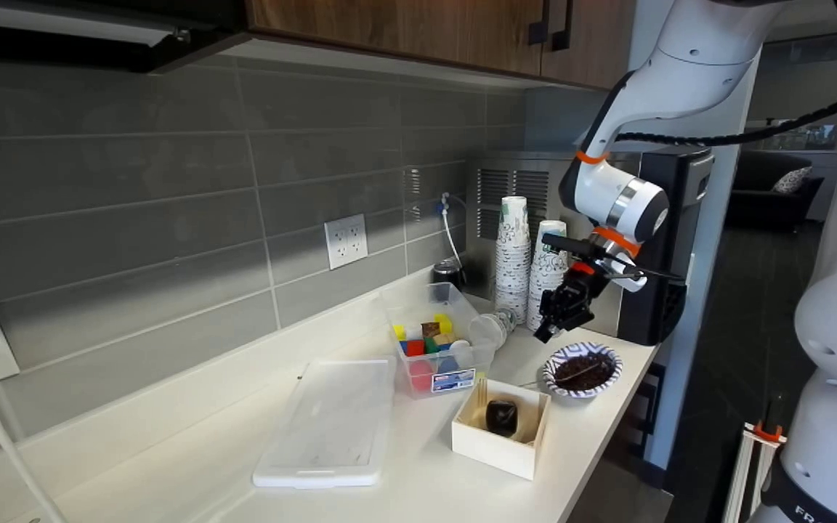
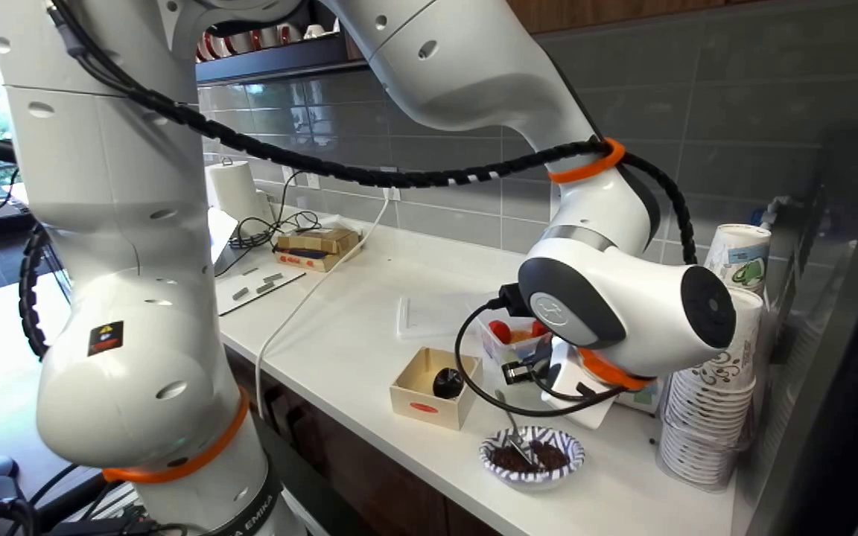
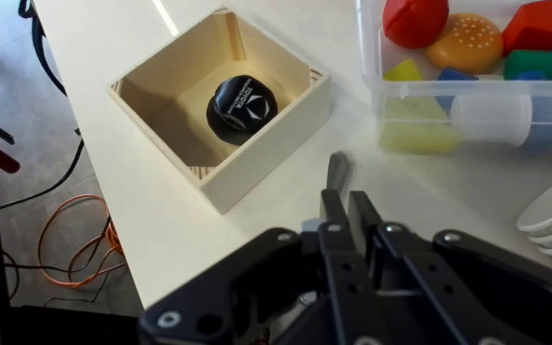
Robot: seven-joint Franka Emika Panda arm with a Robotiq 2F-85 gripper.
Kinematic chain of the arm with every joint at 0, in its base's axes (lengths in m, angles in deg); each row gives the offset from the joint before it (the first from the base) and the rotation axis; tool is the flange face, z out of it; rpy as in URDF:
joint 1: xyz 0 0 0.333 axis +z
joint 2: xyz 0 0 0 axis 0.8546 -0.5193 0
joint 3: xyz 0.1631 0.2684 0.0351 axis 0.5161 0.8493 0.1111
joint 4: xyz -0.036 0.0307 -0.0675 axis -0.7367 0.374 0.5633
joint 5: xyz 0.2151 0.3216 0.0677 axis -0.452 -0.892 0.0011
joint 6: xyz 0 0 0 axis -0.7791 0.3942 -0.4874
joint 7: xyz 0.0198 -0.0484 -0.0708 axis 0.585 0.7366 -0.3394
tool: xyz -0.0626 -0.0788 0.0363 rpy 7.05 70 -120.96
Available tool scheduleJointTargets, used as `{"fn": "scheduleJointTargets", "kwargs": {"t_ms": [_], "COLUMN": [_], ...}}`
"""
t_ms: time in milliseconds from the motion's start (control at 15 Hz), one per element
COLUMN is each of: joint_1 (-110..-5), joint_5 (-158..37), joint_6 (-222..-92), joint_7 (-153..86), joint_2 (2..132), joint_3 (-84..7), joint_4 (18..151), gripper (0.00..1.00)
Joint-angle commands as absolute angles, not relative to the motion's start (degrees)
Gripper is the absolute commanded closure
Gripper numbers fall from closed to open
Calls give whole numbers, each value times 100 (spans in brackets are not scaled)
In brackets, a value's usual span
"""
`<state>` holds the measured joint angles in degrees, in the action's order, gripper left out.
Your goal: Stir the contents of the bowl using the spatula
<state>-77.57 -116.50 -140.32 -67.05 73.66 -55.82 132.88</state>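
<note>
tool [image 3: 346,195] is slightly parted, holding nothing. spatula [image 3: 339,171] looks stiff and slick, i'd pinch mid-handle; bowl [image 2: 532,477] seems light, might skid.

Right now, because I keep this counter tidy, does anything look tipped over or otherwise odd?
Yes: some paper cups lie on their side beside the tub, while the two tall stacks stand upright, so the lying ones look toppled. The bowl sits upright.
</note>
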Motion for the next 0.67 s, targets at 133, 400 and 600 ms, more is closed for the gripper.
{"fn": "scheduleJointTargets", "kwargs": {"t_ms": [133,400,600], "joint_1": [-7629,-7532,-7485], "joint_5": [-12186,-12150,-12058], "joint_6": [-14191,-14235,-14323], "joint_7": [-6387,-6364,-6436], "joint_2": [7480,7513,7551], "joint_3": [-5379,-5306,-5290], "joint_4": [13359,13387,13399], "gripper": [97,66,50]}}
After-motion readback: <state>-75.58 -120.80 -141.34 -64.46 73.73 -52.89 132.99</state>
